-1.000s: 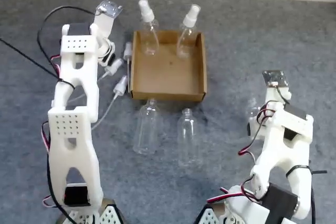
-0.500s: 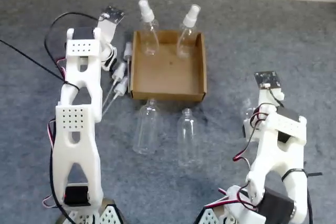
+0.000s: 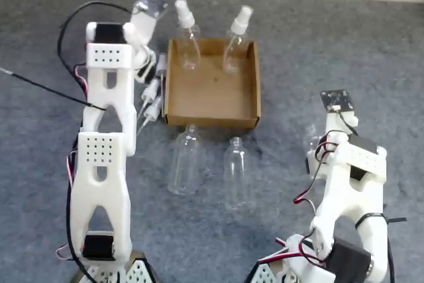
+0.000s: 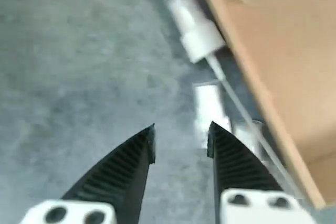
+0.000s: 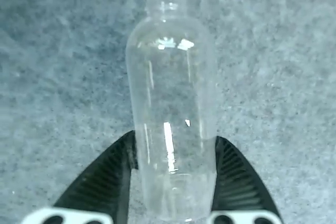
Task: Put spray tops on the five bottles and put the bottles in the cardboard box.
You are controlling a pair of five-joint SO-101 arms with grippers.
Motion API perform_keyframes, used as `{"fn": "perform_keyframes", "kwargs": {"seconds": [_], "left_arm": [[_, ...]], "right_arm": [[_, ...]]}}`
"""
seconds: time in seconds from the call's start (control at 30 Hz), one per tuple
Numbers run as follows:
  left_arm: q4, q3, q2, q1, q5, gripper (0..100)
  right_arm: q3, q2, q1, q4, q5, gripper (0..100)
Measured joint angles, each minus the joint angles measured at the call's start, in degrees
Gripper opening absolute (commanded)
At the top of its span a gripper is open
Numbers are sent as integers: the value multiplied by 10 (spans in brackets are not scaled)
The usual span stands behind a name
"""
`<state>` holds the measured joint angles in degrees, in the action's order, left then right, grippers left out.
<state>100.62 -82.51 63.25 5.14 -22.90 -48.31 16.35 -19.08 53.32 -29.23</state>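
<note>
The cardboard box [image 3: 211, 121] holds two upright bottles with spray tops [image 3: 187, 44] [image 3: 236, 44]. Two uncapped clear bottles [image 3: 183, 160] [image 3: 236, 170] lie in front of it. Loose spray tops [image 3: 152, 88] [image 3: 153, 108] lie by the box's left wall. My left gripper [image 3: 144, 71] [image 4: 181, 141] hovers open just over them, nothing between its fingers. One spray top [image 4: 195, 32] lies ahead of it and another [image 4: 209, 107] just past the fingertips, beside the box wall [image 4: 252, 66]. My right gripper [image 3: 322, 149] [image 5: 176, 156] is shut on a third uncapped bottle [image 3: 315, 140] [image 5: 170, 93], neck pointing away.
Grey carpet covers the table. Black and white cables [image 3: 40, 84] trail left of the left arm. Open carpet lies right of the box and between the arms.
My left arm has swung farther out and toward the box, coming over the spray tops. My right arm shifted slightly left with the bottle, then stayed put.
</note>
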Motion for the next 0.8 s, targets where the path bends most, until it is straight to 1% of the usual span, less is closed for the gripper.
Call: {"fn": "perform_keyframes", "kwargs": {"seconds": [0.2,0.3,0.33,0.5,0.67,0.8], "left_arm": [[2,35,1,-18,0,157],[1,35,27,-17,0,154],[1,35,41,-17,0,139],[-13,36,75,-11,0,2],[-11,31,76,13,0,2],[1,-4,76,66,11,2]], "right_arm": [[0,0,0,0,0,74],[0,0,0,0,0,74],[0,0,0,0,0,74],[0,0,0,0,0,74],[0,0,0,0,0,74],[0,0,0,0,0,74]]}}
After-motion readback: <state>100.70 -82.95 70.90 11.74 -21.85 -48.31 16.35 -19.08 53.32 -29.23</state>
